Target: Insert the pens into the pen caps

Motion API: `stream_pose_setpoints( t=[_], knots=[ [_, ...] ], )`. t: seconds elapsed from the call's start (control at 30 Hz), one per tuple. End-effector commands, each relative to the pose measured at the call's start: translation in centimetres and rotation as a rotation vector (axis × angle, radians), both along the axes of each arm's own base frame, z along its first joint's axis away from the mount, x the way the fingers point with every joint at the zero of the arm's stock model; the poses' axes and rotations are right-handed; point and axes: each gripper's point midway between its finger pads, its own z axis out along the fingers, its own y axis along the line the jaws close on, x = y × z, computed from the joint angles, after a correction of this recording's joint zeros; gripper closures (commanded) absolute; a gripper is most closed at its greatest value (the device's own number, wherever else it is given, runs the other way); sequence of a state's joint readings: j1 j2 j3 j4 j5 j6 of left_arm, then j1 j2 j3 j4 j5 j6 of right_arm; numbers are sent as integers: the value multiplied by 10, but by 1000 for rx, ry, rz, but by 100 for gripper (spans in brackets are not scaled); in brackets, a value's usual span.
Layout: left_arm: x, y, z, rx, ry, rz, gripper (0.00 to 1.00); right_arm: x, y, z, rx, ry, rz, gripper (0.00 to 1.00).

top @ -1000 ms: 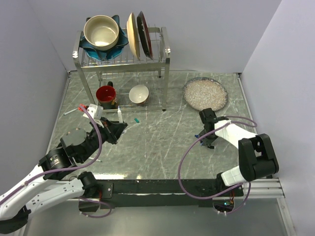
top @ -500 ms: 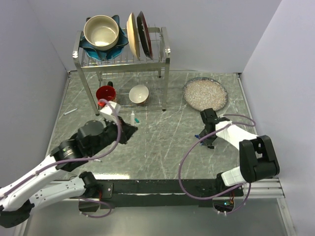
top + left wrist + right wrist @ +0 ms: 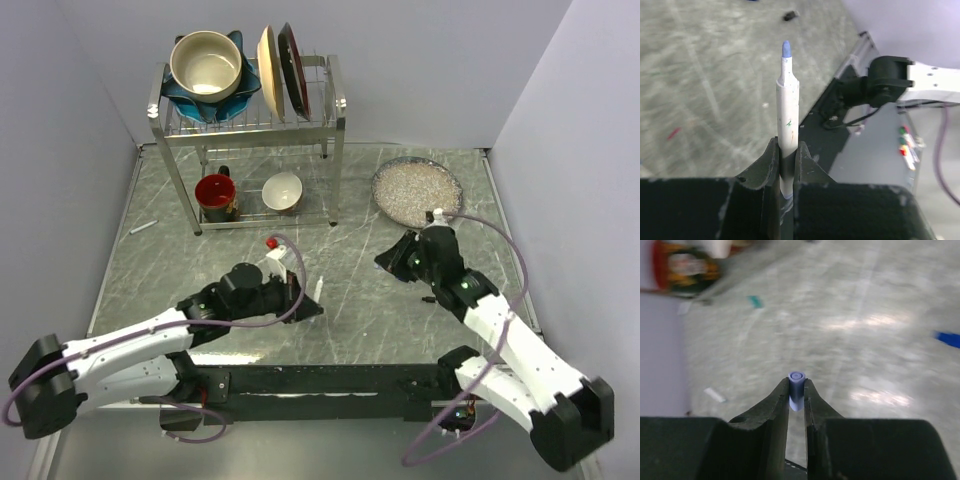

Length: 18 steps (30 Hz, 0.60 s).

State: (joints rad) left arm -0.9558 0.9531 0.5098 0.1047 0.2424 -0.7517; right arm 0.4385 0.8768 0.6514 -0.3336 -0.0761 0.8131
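My left gripper point(image 3: 308, 302) point(image 3: 787, 146) is shut on a white-barrelled pen point(image 3: 788, 107) with a blue tip. The pen sticks out past the fingers and shows near the table's middle in the top view point(image 3: 318, 290). My right gripper point(image 3: 388, 262) point(image 3: 796, 386) is shut on the small blue pen cap point(image 3: 796, 385), its end facing the camera. The two grippers are apart, the right one to the right of the left. A teal cap point(image 3: 756, 301) and a black cap point(image 3: 790, 16) lie on the table. Another white pen point(image 3: 143, 227) lies at the far left.
A metal dish rack point(image 3: 335, 130) with bowls and plates stands at the back, a red mug point(image 3: 216, 193) and a white bowl point(image 3: 283, 190) under it. A glass plate of white grains point(image 3: 417, 190) sits back right. A small blue piece point(image 3: 947, 338) lies on the table.
My left arm has swung from the left side to the table's middle with the pen in its grip. My right arm has lifted and turned left, holding the blue cap.
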Motion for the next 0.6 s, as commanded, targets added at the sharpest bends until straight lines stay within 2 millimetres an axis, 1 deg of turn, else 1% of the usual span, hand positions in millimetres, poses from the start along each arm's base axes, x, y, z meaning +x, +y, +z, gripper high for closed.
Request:
stream_pose_setpoints(
  t=[0.0,0.03,0.17,0.27,0.4,0.53,0.57],
  knots=[
    [-10,-29,43,-204,-34,-114,99,-14,35,46,192,-210,175,100],
    [-9,-32,39,-200,-24,-115,99,-17,41,55,217,-240,200,100],
    [-8,-38,44,-229,-32,-129,99,-28,52,69,260,-283,270,100],
    [-3,-42,41,-214,-27,-115,99,-32,54,76,284,-294,271,100],
    [2,-45,35,-196,-25,-103,99,-31,53,89,283,-333,260,100],
    [4,-50,31,-183,-16,-111,99,-32,56,89,293,-320,261,100],
    [4,-51,33,-185,-18,-111,99,-31,57,90,296,-319,258,100]
  ],
)
